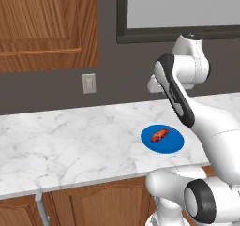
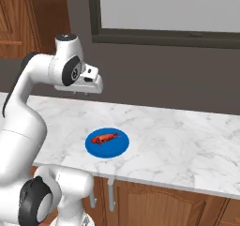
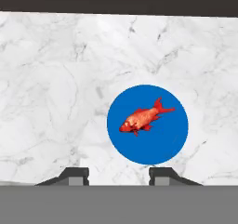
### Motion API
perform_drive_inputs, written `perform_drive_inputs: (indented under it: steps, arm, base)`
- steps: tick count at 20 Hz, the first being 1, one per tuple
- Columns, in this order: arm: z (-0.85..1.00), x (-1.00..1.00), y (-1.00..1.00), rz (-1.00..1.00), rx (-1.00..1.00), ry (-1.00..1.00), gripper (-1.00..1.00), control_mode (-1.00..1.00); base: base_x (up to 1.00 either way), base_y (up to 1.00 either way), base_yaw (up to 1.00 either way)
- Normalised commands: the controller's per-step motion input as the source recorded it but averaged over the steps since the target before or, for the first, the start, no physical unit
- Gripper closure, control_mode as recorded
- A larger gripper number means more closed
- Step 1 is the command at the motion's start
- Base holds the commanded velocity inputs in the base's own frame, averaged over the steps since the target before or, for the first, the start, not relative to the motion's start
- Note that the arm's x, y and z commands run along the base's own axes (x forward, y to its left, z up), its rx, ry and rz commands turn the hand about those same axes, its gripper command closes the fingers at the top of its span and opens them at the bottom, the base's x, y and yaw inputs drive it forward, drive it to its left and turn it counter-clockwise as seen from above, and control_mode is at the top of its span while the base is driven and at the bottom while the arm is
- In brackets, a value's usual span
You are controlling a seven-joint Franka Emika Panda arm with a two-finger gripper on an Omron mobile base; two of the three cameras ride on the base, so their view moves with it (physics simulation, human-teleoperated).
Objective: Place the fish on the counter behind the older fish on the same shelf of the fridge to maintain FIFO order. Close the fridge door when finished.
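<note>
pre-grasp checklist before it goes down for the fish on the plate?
1. Fish present and unobstructed on the blue plate: ok, it lies flat near the plate's middle with nothing over it.
2. Plate seated on the counter, clear of the front edge: ok.
3. Gripper above the target: not ok yet, the hand view puts the fish somewhat off to one side of the gap between the fingertips, and the hand is well above the counter.
4. Jaws ready to take the fish: cannot tell, the fingertips stand apart with nothing between them, but whether the gap will clear the fish is unclear.
5. Descent path: ok, only bare marble around the plate.
</note>
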Motion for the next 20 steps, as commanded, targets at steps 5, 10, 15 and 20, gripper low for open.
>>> perform_drive_inputs:
  steps: [5, 10, 15, 20]
  arm:
    - [-0.08, -0.61, 0.01, 0.0, 0.0, -0.12, -1.0, -1.0]
    - [-0.64, -0.45, -0.08, -0.32, 0.11, -0.03, -1.0, -1.0]
    - [-0.79, -0.02, 0.14, -0.56, 0.04, 0.02, -1.0, -1.0]
    - [-0.58, 0.1, -0.48, -0.38, 0.19, 0.24, -1.0, -1.0]
  base:
    - [0.0, 0.0, 0.0]
    - [0.0, 0.0, 0.0]
    - [0.0, 0.0, 0.0]
    - [0.0, 0.0, 0.0]
